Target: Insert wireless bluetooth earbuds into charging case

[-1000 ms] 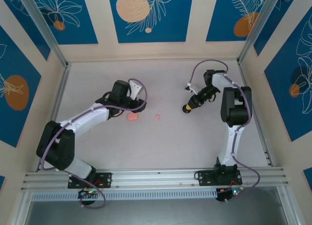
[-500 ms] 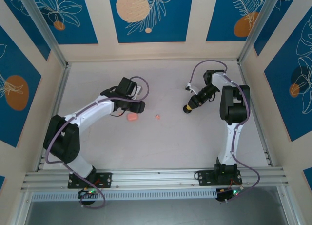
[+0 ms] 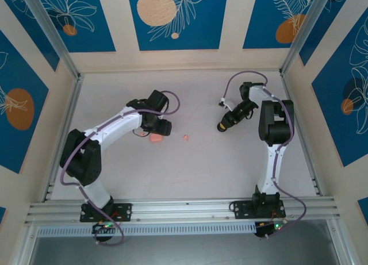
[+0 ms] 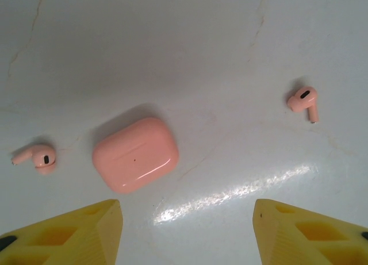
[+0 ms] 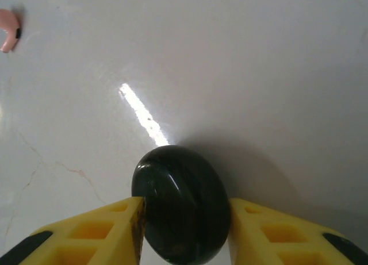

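Pink case [image 4: 135, 154] shut, centre-left of L wrist view, pink bud [image 4: 35, 157] far left, 2nd bud [image 4: 303, 100] upper right | L pincer [image 4: 187, 230] spread | R pincer [image 5: 185, 210] astride black disc [image 5: 178, 187], grip unclear | risk: bud skidding under off-centre pinch

The surface [image 4: 230, 46] carries one pink case [image 4: 135, 154]. There are two pink earbuds: the first earbud [image 4: 37, 157] lies just left of that case in the left wrist view, and the second earbud [image 4: 303, 99] lies farther off to the case's right. One black disc [image 5: 181, 204] lies well right of the case.
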Robot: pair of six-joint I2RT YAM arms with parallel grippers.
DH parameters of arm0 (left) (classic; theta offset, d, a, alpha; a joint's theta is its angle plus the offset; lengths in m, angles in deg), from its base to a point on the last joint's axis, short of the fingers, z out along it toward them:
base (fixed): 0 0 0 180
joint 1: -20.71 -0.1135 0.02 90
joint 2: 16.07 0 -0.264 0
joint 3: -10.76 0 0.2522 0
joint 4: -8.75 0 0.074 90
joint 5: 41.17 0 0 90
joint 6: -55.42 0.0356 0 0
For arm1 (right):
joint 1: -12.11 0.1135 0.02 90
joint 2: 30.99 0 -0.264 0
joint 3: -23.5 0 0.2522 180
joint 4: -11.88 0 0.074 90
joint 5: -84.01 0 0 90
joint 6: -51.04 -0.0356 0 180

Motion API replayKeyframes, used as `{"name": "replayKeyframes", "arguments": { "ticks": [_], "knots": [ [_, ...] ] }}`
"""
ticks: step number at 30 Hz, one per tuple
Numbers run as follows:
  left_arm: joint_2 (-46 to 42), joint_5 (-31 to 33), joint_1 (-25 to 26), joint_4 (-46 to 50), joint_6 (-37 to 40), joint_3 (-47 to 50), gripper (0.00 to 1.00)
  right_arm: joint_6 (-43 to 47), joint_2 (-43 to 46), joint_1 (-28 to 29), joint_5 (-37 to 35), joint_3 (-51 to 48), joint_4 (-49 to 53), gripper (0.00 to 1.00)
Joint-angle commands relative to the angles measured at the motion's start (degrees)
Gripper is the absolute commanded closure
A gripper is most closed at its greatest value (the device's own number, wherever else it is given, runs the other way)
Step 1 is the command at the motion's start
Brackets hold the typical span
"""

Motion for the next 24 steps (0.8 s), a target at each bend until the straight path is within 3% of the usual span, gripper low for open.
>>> {"name": "replayKeyframes", "arguments": {
  "ticks": [1,7,13,24],
  "knots": [
    [1.8,2.0,1.0,5.8,-2.9,-3.3,0.39,-1.7,1.4,-0.2,-0.7,1.3,-2.0,0.56],
    [4.3,3.4,1.5,9.3,-4.3,-6.6,0.39,-5.0,4.2,-0.2,-0.6,1.1,-3.5,0.51],
    [6.4,6.0,1.6,11.0,-7.0,-8.3,0.4,-8.8,12.2,0.0,3.9,-4.0,-9.6,0.48],
    [12.8,7.8,1.5,12.2,-10.2,-10.0,0.39,-25.8,21.7,4.6,3.1,-9.5,-18.7,0.41]
  ]
}}
